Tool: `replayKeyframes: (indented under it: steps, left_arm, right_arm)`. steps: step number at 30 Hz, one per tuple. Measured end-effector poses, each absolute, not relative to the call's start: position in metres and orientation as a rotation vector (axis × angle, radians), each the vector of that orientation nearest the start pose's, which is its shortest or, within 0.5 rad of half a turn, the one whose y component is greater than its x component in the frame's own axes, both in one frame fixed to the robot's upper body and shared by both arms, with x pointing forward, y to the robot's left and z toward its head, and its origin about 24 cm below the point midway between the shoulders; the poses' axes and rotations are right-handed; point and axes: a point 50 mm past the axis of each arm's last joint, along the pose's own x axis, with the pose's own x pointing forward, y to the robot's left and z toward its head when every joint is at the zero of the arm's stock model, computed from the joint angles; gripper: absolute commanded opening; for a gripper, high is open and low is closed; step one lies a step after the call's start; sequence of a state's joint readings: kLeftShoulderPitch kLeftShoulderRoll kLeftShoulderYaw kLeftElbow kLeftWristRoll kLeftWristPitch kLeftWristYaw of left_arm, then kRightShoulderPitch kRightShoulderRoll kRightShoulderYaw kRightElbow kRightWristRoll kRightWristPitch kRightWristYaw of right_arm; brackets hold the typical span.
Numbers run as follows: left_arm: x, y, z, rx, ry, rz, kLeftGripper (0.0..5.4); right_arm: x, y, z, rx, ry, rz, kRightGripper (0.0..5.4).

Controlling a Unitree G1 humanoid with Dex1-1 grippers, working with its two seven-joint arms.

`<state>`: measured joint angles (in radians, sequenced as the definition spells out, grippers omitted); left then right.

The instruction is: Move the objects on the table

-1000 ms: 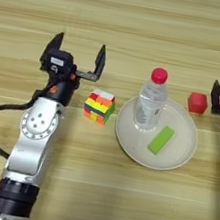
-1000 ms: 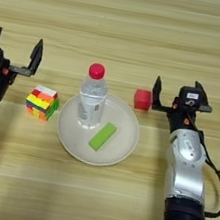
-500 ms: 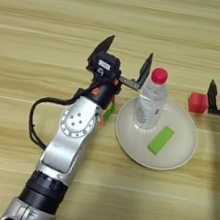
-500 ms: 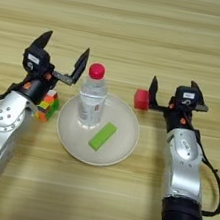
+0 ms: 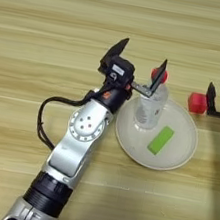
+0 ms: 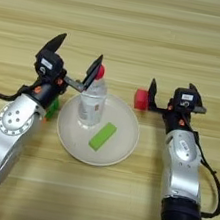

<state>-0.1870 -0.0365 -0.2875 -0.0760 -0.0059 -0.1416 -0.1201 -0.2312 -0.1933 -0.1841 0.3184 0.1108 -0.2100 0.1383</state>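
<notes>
Bottle (image 6: 91, 101) stands upright in the white plate (image 6: 120, 149), and your left gripper (image 6: 73, 60) has swung across from left of the puzzle cube (image 6: 52, 109) to meet it: fingers spread wide, the near one just beside the red cap, nothing pinched yet. You look set to grasp the bottle next. The cube is now almost hidden beneath that arm; only a sliver shows. Your right gripper (image 6: 169, 94) waits spread, well apart to the bottle's other side on the bench (image 6: 145, 32), a red block (image 6: 140, 99) just beside its finger.
</notes>
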Motion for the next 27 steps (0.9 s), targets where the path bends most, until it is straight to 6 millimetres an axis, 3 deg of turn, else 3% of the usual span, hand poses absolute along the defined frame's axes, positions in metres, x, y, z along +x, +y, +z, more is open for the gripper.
replayKeyframes:
  steps: [8,18,27]
  left_arm:
    - [0.262,0.051,0.119,-0.03,-0.399,-0.473,5.4]
    - [0.259,0.03,0.087,-0.012,-0.289,-0.559,5.4]
    - [0.26,0.028,0.063,0.003,-0.212,-0.569,5.4]
  right_arm:
    - [0.293,-0.217,0.061,-0.063,-0.141,-0.025,5.39]
    - [0.294,-0.216,0.061,-0.064,-0.144,-0.022,5.39]
    - [0.294,-0.216,0.061,-0.065,-0.145,-0.021,5.39]
